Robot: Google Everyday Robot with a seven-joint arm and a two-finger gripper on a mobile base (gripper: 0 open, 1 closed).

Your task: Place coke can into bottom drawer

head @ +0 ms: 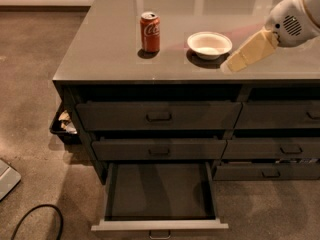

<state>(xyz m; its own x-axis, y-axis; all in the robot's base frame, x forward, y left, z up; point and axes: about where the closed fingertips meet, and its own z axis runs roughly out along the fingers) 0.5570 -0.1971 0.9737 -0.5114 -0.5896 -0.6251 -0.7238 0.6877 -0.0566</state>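
The coke can [150, 31], red with white script and a silver top, stands upright on the grey countertop [110, 59], left of a white bowl [209, 44]. The bottom drawer [160, 225] is pulled out toward me, and its dark interior holds nothing. My gripper [237, 61], cream-coloured on a white arm [292, 19], reaches in from the right. It hangs well above the countertop just right of the bowl, well to the right of the can, and holds nothing that I can see.
The two wide drawers [159, 115] above the open one are shut. The narrower right-column drawers [280, 149] are shut too. A black bin [62, 126] stands on the floor left of the cabinet. A black cable [35, 216] and a grey object [5, 179] lie at bottom left.
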